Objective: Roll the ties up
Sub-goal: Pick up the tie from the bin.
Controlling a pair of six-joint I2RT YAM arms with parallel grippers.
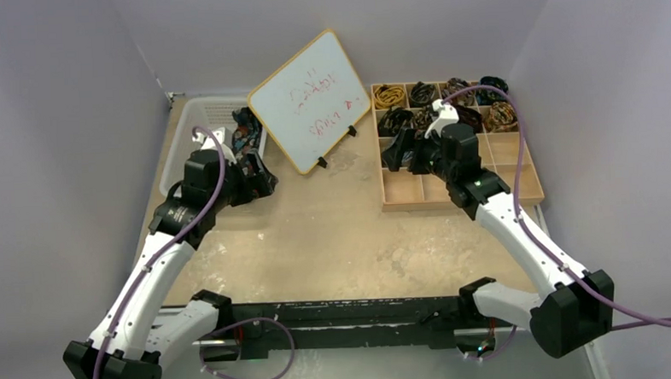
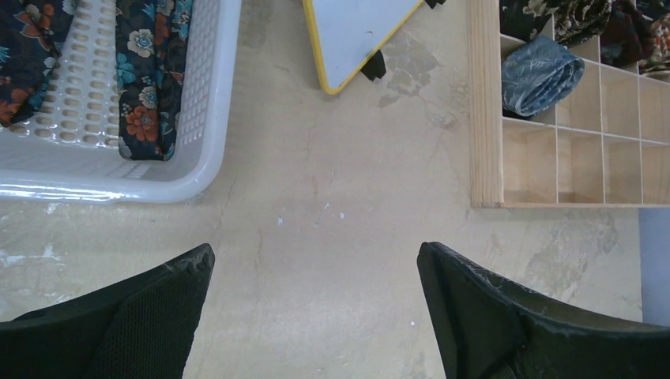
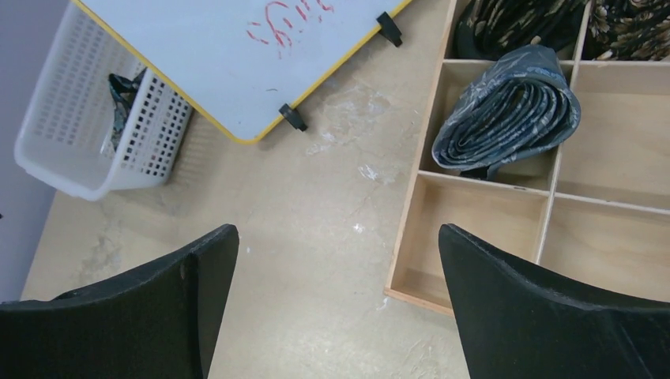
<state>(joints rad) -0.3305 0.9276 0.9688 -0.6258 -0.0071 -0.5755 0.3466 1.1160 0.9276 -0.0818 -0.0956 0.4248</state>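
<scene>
Left gripper (image 2: 316,260): jaws spread wide, nothing between them. I have it hovering over bare table (image 2: 332,197), with the white basket (image 2: 201,158) just up and to the left. My read is that it's lined up to fetch the next tie.
Right gripper (image 3: 338,237): released too, and empty, hanging over the lower-left corner of the wooden tray (image 3: 411,229).
Table: the beige middle of the overhead view is the room I'd want for rolling.
Wooden tray: right of the overhead view, upper compartments filled, lower ones bare.
Whiteboard (image 1: 309,101): propped at top centre between basket and tray, with a red scribble on it.
White basket: upper left of the left wrist view, holding the supply.
Unrolled ties (image 2: 146,79): navy floral strips lying loose in the basket, waiting.
Rolled ties (image 1: 389,95): dark and gold coils, one per compartment.
Grey-blue coil (image 3: 506,110): on its side, upper right of the right wrist view. The bare compartment to the right of it is probably the next slot.
</scene>
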